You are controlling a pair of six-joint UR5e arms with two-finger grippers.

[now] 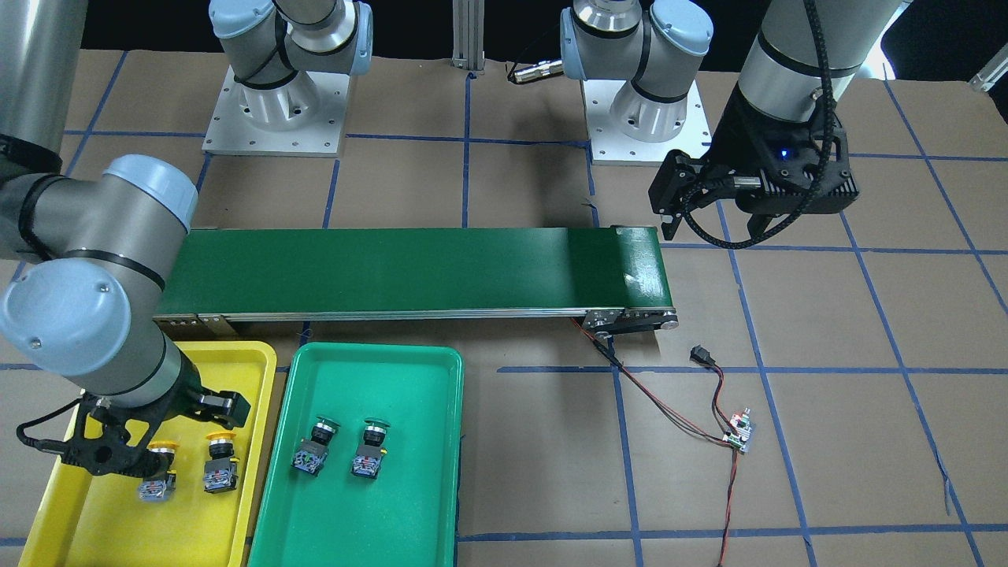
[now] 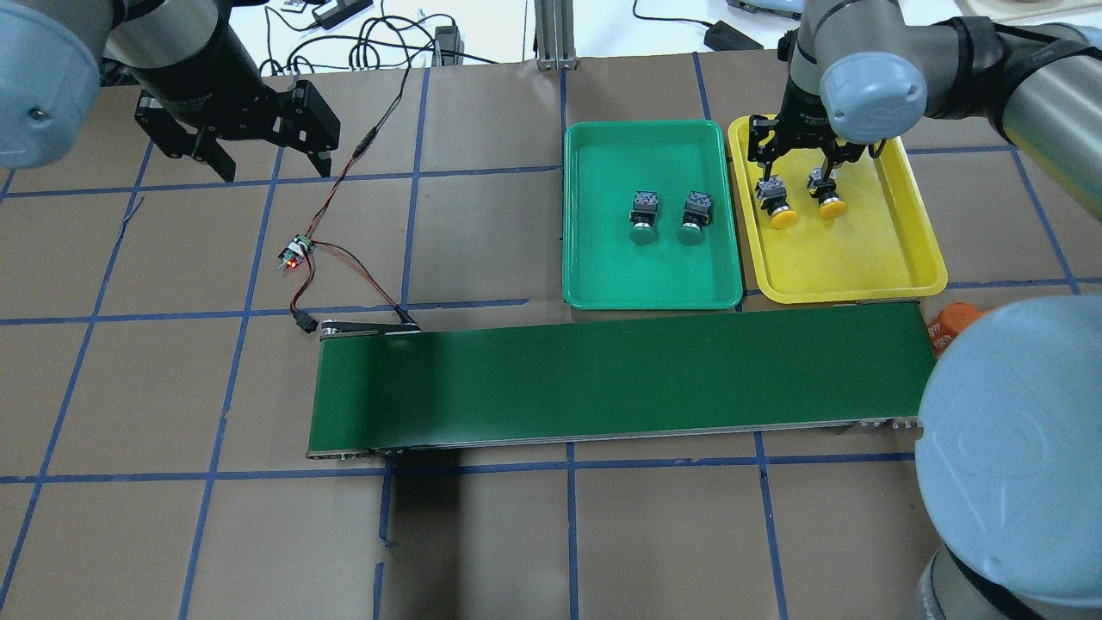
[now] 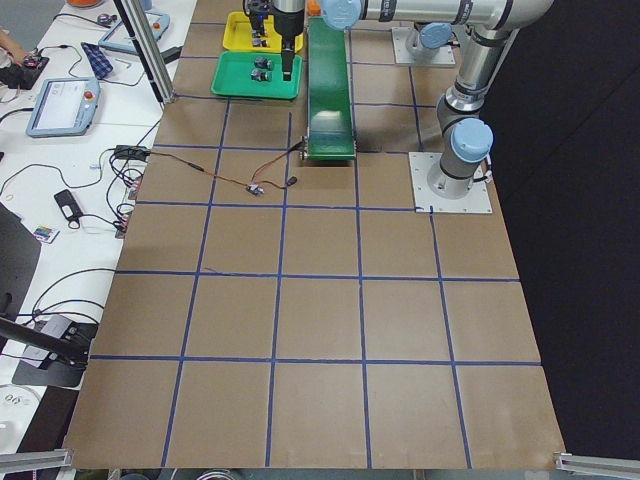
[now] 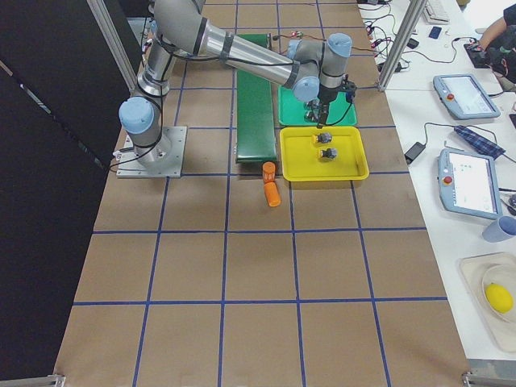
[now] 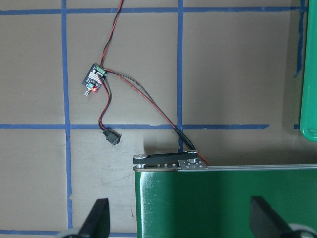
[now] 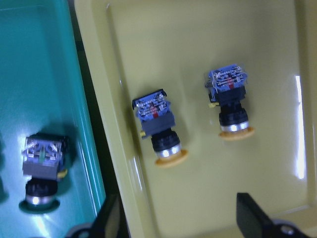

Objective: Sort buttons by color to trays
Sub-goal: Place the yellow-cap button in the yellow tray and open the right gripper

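Two yellow-capped buttons lie on their sides in the yellow tray. Two green-capped buttons lie in the green tray beside it. My right gripper hovers open over the yellow tray's far half, above both yellow buttons and holding nothing. The right wrist view looks down on these buttons ahead of the spread fingertips. My left gripper hangs open and empty over the table near the conveyor's left end, far from both trays.
A long dark-green conveyor belt lies across the table in front of the trays. A small circuit board with red and black wires sits near its left end. Two orange cylinders lie by its right end.
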